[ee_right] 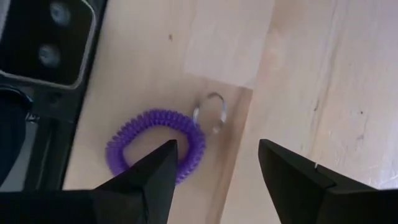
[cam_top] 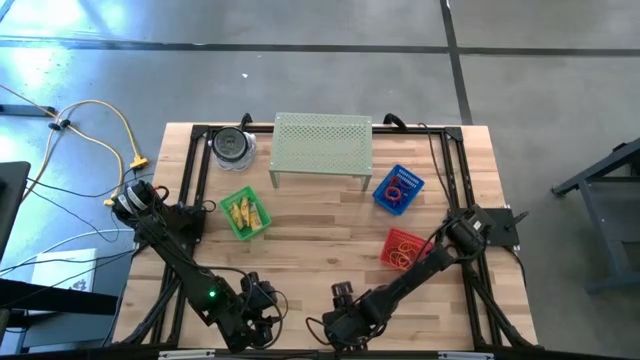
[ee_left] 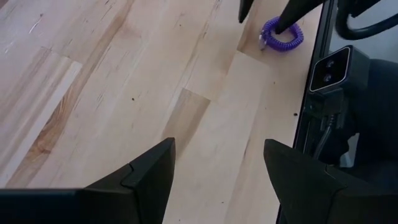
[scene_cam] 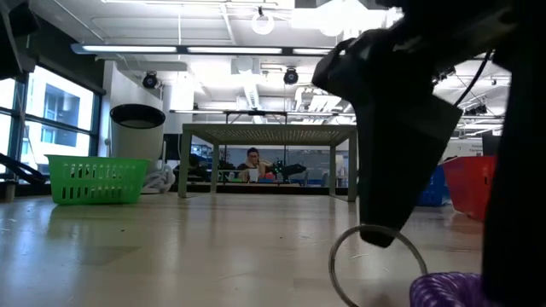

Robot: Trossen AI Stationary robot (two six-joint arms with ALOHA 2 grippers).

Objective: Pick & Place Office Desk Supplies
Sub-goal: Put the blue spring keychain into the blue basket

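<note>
A wooden table (cam_top: pixel 300 250) seen from above, with two dark robot arms reaching in from its left and right sides. At the far side stands a pale green perforated stand (cam_top: pixel 322 145), with a round dark-lidded jar (cam_top: pixel 232 147) to its left.

Three small bins hold sorted supplies. A green bin (cam_top: pixel 246 215) left of centre contains yellow oblong pieces. A blue bin (cam_top: pixel 398 189) to the right holds red and blue band loops. A red bin (cam_top: pixel 405 248), nearer and further right, holds orange-tan loops. Judging by this, most of the sorting looks done.

One item remains loose: a purple coiled band (ee_right: pixel 155 144) with a small metal ring (ee_right: pixel 210 112) attached, lying flat on the wood at the near edge of the table, close to the low camera housing. It likely still has to be picked up and carried to a bin.

The right gripper (ee_right: pixel 214 171) hangs directly over this band, fingers about half open and holding nothing. One fingertip sits above the coil and the other over bare wood beside the ring. Whether it touches the band cannot be told.

The left gripper (ee_left: pixel 217 168) waits at the near left, over bare wood, fingers parted and empty.
</note>
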